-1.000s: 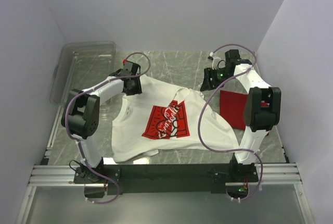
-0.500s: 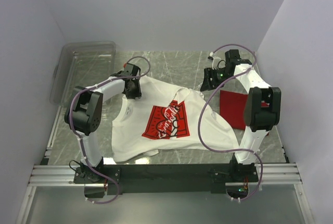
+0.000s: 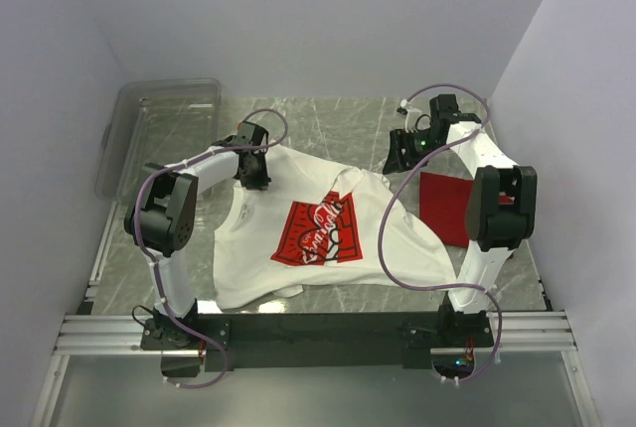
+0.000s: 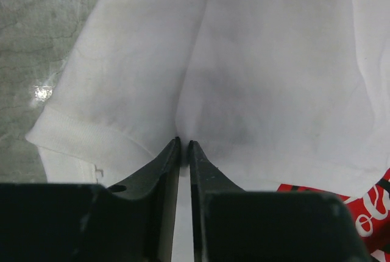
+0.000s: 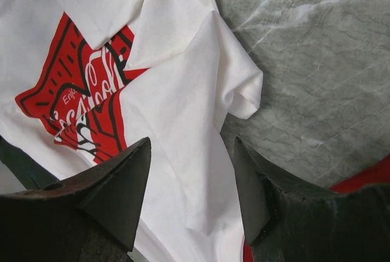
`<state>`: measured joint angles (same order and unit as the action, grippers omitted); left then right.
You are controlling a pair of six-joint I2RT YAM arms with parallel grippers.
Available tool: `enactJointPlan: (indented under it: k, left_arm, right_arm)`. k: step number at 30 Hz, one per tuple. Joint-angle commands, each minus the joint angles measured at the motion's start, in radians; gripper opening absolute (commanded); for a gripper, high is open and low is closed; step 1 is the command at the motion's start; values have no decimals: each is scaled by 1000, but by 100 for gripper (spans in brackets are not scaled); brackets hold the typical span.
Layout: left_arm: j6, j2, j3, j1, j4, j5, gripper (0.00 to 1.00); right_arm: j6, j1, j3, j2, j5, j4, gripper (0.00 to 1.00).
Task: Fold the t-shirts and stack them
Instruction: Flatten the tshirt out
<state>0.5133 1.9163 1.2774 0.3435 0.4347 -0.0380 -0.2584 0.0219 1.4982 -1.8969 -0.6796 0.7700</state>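
The left arm point(image 3: 169, 211) rose from its base at the near edge, bent sharply at the elbow near the left edge of the table point(image 3: 338, 119), and reached in towards the middle. Its wrist was tipped down onto the upper left shoulder of the white t-shirt point(image 3: 248, 248). In the wrist view the left gripper point(image 4: 184, 143) had its fingers point(image 4: 164, 164) drawn almost together. They pinched a narrow ridge of the white t-shirt point(image 4: 274, 61), and creases ran away from the tips. The sleeve point(image 4: 67, 122) hem lay just to the left, on bare marble.

The right arm point(image 3: 497, 209) stood tall beside the right edge and folded back towards the far side. The right gripper point(image 3: 397, 161) hung above the table with its fingers spread wide and nothing between them. Its wrist view showed the right gripper point(image 5: 192, 146) over the shirt's other sleeve point(image 5: 244, 91) and the red print point(image 5: 73, 91).

The white t-shirt lay rumpled across the middle of the table, its hem near the near edge. The red t-shirt point(image 3: 442, 204) lay flat by the right edge, partly under the right arm. A purple cable point(image 3: 383, 238) hung from that arm across the white cloth. A plastic bin point(image 3: 149, 119) sat at the far left corner. Bare marble showed along the far edge, between the bin and the right gripper.
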Motion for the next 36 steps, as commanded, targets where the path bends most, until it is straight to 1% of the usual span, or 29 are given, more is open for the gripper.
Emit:
enactJointPlan:
  k: [1, 2, 4, 9, 14, 18, 20, 21, 22, 23, 24, 25, 26, 27, 28, 29, 30, 32, 33, 34, 35, 36]
  left_arm:
    - [-7, 6, -4, -3, -5, 26, 16]
    - [-7, -2, -4, -3, -7, 29, 8]
    - [-6, -19, -1, -4, -13, 30, 1]
    - [-2, -157, -27, -9, -30, 30, 1]
    - [5, -307, -128, -46, -71, 107, 1]
    - [2, -342, -185, -74, -86, 164, 0]
    - [1, -342, -205, -90, -97, 187, 1]
    - [-1, -341, -210, -95, -102, 193, 1]
    - [-1, -336, -216, -104, -105, 200, 1]
    - [1, -332, -220, -109, -114, 214, 1]
    - [1, -330, -225, -113, -119, 220, 0]
    - [1, -329, -225, -124, -120, 228, 0]
    - [1, -327, -227, -127, -123, 237, 1]
    - [-2, -326, -230, -132, -126, 239, 1]
    - [-4, -326, -231, -138, -126, 242, 0]
    - [-6, -326, -231, -139, -128, 243, 1]
    - [-7, -326, -231, -143, -128, 250, 1]
    - [-9, -329, -231, -152, -129, 254, 1]
    - [-9, -329, -233, -155, -131, 259, 0]
    - [-9, -327, -233, -158, -134, 262, 0]
    - [-9, -329, -234, -158, -134, 263, 1]
    - [-10, -327, -234, -159, -134, 266, 0]
  right_arm:
    - [-2, 4, 10, 10, 3, -11, 63]
    - [1, 6, 8, 9, 6, -15, 63]
    - [4, 7, 16, -2, 17, -17, 63]
    - [8, 39, 46, -53, 35, 6, 63]
    - [11, 65, 57, -93, 93, 11, 63]
    - [4, 92, 53, -108, 112, 23, 63]
    - [-1, 104, 53, -110, 109, 37, 54]
    - [-13, 107, 63, -110, 100, 46, 47]
    - [-24, 111, 74, -110, 88, 60, 27]
    - [-44, 116, 83, -103, 68, 101, 12]
    - [-68, 118, 89, -90, 16, 118, 0]
    - [-117, 124, 76, -68, -1, 127, 0]
    - [-149, 157, 56, 5, -9, 130, 0]
    - [-207, 179, -1, 48, -2, 127, 0]
    - [-229, 211, -33, 91, 8, 121, 0]
    - [-264, 278, -59, 164, 12, 146, 0]
    - [-357, 332, -111, 197, 20, 172, 0]
    - [-398, 435, -200, 290, 130, 160, 0]
    - [-427, 558, -295, 320, 185, 146, 0]
    - [-426, 611, -340, 343, 266, 128, 14]
    - [-407, 659, -377, 372, 305, 77, 26]
    - [-380, 693, -404, 375, 324, 65, 36]
